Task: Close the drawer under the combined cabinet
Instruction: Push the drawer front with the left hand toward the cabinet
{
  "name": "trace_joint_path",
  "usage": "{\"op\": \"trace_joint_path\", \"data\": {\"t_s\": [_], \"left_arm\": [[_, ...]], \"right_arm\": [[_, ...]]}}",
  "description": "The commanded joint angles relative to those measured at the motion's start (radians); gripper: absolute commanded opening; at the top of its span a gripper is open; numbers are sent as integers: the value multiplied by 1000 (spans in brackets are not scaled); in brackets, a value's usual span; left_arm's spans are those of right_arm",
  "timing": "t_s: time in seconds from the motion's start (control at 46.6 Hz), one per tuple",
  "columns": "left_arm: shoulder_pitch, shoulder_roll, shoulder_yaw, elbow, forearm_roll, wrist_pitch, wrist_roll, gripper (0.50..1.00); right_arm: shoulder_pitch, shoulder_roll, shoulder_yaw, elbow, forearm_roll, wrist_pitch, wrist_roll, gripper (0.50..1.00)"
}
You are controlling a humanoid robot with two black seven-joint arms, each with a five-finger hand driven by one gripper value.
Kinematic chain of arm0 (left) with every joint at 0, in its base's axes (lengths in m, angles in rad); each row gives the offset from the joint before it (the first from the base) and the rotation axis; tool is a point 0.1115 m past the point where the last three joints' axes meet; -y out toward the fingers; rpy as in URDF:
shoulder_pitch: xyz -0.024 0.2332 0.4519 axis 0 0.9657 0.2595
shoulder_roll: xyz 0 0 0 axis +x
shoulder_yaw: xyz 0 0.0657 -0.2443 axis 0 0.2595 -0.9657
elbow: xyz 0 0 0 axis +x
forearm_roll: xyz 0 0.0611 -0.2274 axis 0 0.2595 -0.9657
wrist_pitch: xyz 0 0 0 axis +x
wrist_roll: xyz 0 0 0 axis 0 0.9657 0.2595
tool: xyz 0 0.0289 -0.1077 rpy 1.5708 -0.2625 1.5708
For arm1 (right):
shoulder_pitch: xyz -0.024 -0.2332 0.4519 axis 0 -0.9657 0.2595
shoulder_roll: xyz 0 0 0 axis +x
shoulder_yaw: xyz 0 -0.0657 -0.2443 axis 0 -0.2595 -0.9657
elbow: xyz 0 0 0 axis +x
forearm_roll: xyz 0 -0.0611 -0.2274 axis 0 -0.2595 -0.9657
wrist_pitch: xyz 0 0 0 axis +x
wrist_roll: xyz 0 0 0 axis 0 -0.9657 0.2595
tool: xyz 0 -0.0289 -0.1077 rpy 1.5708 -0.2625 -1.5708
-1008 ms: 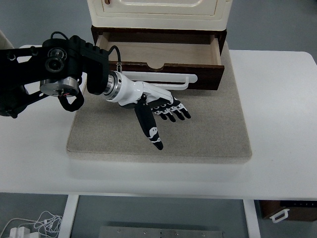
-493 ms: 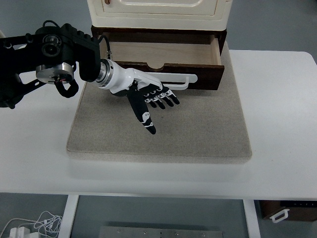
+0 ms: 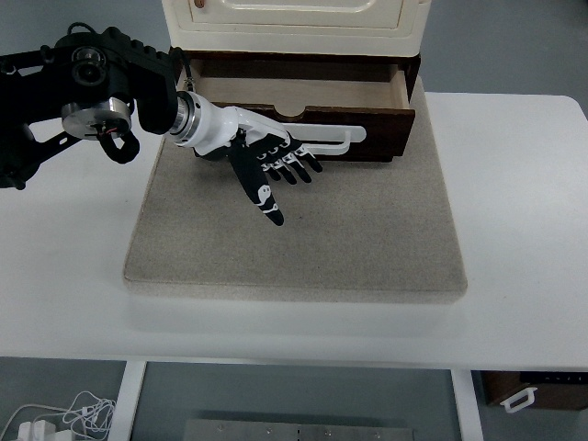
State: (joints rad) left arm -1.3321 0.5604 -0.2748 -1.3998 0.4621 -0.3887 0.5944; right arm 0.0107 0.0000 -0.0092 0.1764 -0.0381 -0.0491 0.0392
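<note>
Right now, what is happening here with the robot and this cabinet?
The robot's left hand, fingers spread, is at the front of the dark wooden drawer, beside its white handle. The drawer sits under a cream cabinet and is partly open, showing an empty pale bottom. Whether the hand touches the drawer front cannot be told. Everything stands on a grey mat on a white table. The right arm is not in view.

White table over grey floor; white cables, perhaps a plug.
</note>
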Motion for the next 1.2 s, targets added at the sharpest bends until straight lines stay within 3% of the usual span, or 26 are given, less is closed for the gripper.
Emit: {"op": "trace_joint_path", "data": {"t_s": [0.0,1.179], "left_arm": [[1,-1,-1,5,4,5,-2,1000],[1,-2,-41,133,47,83,-35,1000]], "right_arm": [[0,0,0,0,0,0,-1,952],[0,0,0,0,0,0,-1,952]]}}
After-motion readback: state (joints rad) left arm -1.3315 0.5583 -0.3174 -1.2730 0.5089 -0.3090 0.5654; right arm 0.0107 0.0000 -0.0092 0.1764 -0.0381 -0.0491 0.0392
